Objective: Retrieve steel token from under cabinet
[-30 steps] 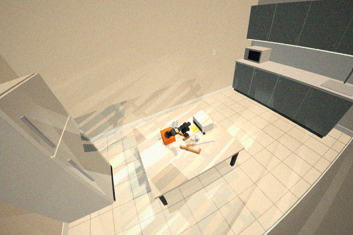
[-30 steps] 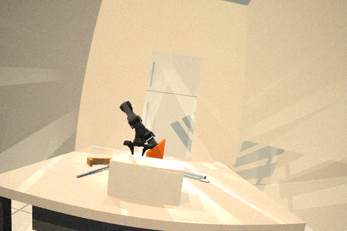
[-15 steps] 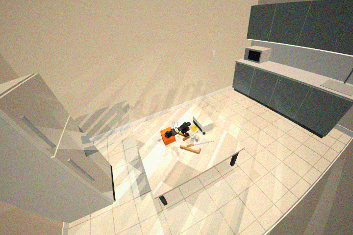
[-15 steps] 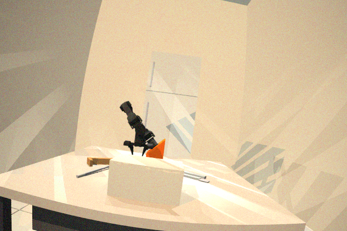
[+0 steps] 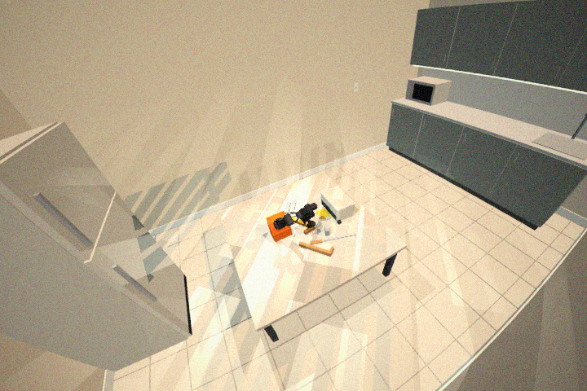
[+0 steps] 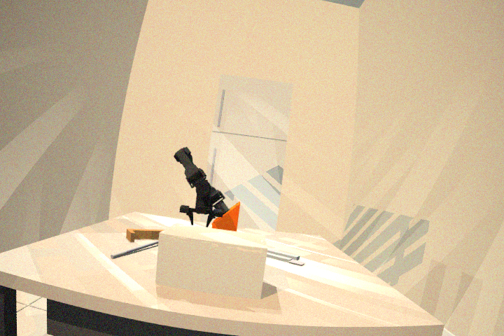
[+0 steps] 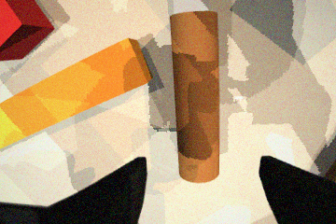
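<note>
My gripper (image 6: 199, 225) (image 7: 203, 165) is open. Its fingers stand on both sides of the near end of a brown-orange cylindrical handle (image 7: 197, 93) (image 5: 309, 230), apart from it; nothing is held. A pale shaft end shows beyond the handle at the top of the wrist view. The white cabinet (image 5: 346, 207) (image 6: 211, 263) stands on the table, its dark slotted front towards the arm in the top view. A yellow patch (image 5: 323, 213), perhaps the marked area, lies in front of it. I cannot make out the steel token.
A yellow-orange bar (image 7: 68, 95) and a red block (image 7: 5, 25) lie left of the handle. An L-shaped wooden piece (image 5: 316, 248) (image 6: 145, 234) and a thin rod (image 5: 341, 238) (image 6: 136, 249) lie on the table. Small grey blocks (image 5: 327, 230) are near the cabinet. An orange box (image 5: 280, 232) (image 6: 229, 221) is by the arm.
</note>
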Controlling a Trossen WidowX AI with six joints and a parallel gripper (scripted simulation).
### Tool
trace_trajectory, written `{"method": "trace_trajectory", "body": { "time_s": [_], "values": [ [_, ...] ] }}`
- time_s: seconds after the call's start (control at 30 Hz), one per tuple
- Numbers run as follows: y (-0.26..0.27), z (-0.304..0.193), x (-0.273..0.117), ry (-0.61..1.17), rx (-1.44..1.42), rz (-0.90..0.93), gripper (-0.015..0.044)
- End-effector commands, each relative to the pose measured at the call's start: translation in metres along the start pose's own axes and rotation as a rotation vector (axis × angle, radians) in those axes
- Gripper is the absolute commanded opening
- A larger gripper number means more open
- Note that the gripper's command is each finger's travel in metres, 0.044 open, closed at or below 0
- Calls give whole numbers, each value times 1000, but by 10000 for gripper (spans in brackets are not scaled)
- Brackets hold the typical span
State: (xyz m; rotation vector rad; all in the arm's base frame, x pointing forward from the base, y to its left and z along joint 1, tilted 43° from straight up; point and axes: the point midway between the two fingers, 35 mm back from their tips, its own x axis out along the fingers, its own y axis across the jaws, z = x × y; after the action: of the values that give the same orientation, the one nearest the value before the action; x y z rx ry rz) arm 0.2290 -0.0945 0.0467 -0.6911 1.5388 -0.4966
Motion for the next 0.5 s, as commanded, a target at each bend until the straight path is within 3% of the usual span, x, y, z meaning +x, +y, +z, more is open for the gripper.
{"method": "trace_trajectory", "body": {
  "time_s": [0.0,0.47],
  "values": [
    [0,-2,12,6,-26,-1,270],
    [-1,-3,28,6,-41,-1,270]
  ]
}}
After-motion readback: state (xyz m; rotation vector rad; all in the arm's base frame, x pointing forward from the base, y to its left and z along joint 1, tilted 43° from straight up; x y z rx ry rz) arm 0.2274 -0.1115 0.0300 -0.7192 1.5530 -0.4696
